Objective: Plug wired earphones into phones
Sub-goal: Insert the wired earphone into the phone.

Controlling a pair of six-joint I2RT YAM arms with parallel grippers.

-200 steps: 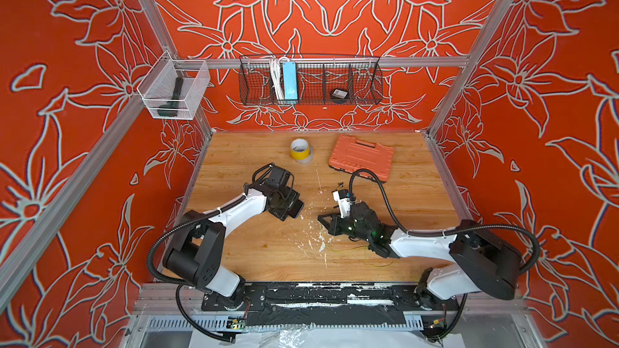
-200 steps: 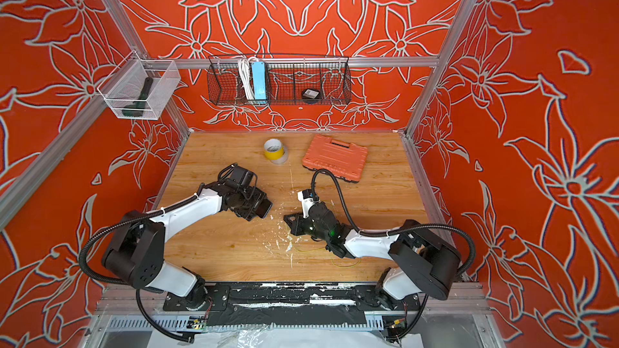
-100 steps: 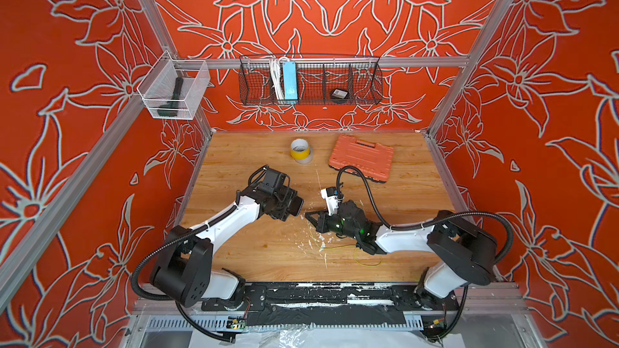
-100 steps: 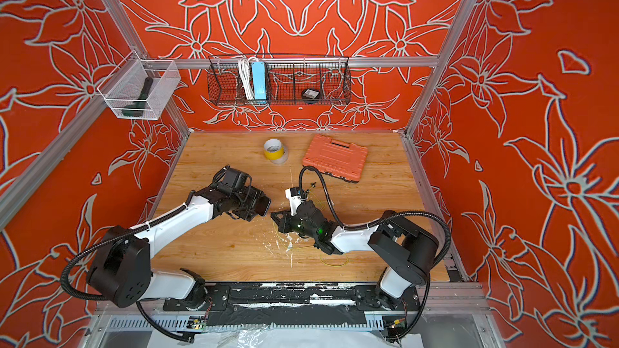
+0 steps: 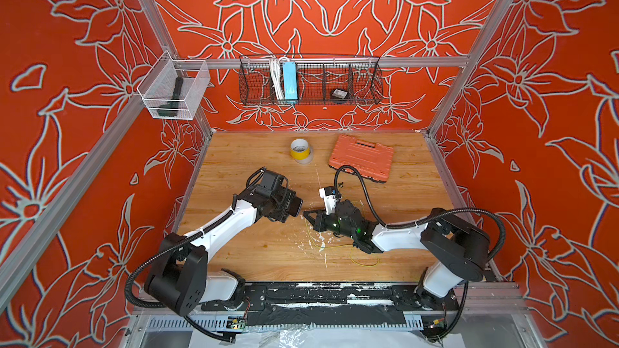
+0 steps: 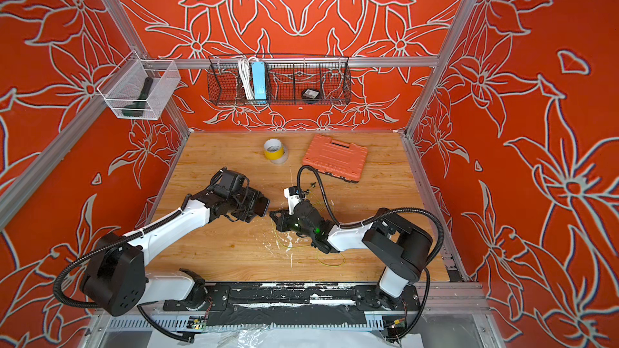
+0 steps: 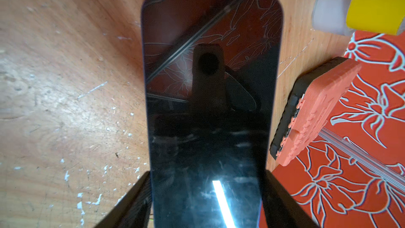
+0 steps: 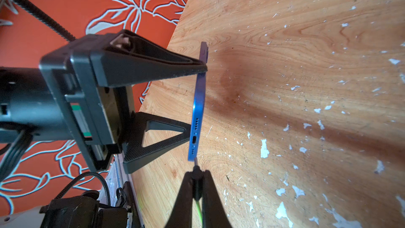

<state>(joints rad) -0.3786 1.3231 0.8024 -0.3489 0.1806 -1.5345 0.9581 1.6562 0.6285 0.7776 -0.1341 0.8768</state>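
Carefully: your left gripper (image 8: 197, 101) clamps the phone (image 7: 210, 106) by its long edges, held off the table (image 5: 254, 162) near its centre, at 9 o'clock of your right gripper (image 8: 197, 175). That one pinches tight the plug (image 8: 195, 163) of the wired earphones (image 8: 198, 206). Its tip sits by the bottom edge's corner, beside the port (image 8: 194, 140). Shift it along the edge to the port, keep it square, and press gently. No brand or writing reads clearly.
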